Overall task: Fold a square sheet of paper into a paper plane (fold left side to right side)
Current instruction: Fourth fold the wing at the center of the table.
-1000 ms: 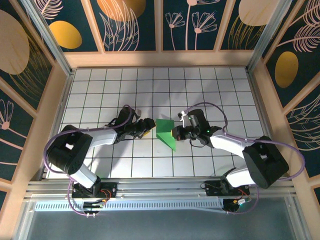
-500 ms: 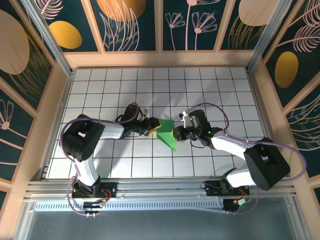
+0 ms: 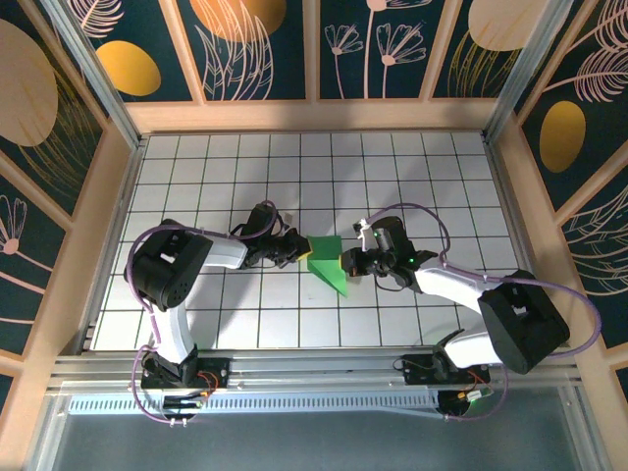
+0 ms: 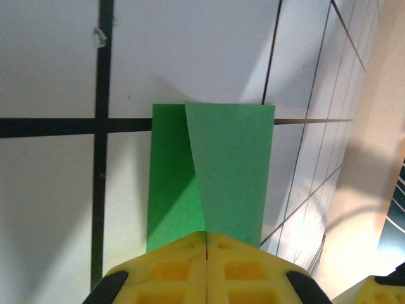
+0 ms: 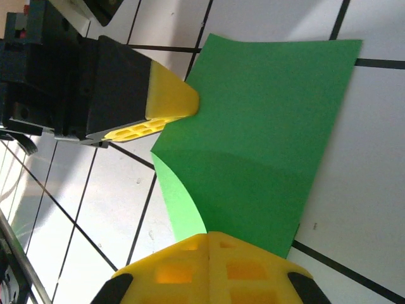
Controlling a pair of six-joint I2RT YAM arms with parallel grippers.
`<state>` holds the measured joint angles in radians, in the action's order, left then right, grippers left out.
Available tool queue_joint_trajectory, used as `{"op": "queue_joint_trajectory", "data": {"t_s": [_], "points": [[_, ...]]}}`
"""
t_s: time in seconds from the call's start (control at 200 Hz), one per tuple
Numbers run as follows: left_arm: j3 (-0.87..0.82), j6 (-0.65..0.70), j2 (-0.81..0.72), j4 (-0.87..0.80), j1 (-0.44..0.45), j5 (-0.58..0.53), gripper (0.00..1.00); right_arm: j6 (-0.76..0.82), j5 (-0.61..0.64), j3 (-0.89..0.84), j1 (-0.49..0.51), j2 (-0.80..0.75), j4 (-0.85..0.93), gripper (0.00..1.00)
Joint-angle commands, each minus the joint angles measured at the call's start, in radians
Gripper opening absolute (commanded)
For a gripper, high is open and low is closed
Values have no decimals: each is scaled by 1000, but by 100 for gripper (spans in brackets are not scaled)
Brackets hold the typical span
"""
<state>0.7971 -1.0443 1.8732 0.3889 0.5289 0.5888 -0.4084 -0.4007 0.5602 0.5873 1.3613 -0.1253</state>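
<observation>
Gripping the square sheet of paper (image 3: 327,267), left end effector (image 3: 299,252) newly closed on it, right end effector (image 3: 345,263) still clamped

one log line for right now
green paper: partly folded | left jaws: shut on its left edge | right jaws: shut on its right edge

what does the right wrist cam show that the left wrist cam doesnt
Right wrist view: the left hand, yellow tip and black body, pinching the far edge of the green paper. Left wrist view: a slanted overlap of two paper layers, and the wooden side wall. Both: the camera's own yellow fingers closed on the paper, white tiles beneath.
</observation>
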Motion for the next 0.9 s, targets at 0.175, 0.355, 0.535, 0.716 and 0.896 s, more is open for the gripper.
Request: {"op": "queue_joint_trajectory", "data": {"t_s": [0.175, 0.355, 0.535, 0.716, 0.896], "points": [[-40, -46, -105, -23, 15, -95, 0, -16, 212, 100, -1, -87, 221, 34], [-93, -154, -191, -10, 39, -184, 0, -69, 375, 169, 64, -152, 390, 41], [-100, -216, -222, 3, 59, -213, 0, -162, 541, 203, 248, -143, 469, 43], [-88, -230, -221, -10, 71, -225, 0, -242, 661, 227, 417, -33, 487, 46], [-82, -230, -218, -20, 79, -225, 0, -260, 709, 271, 505, 109, 498, 48]]}}
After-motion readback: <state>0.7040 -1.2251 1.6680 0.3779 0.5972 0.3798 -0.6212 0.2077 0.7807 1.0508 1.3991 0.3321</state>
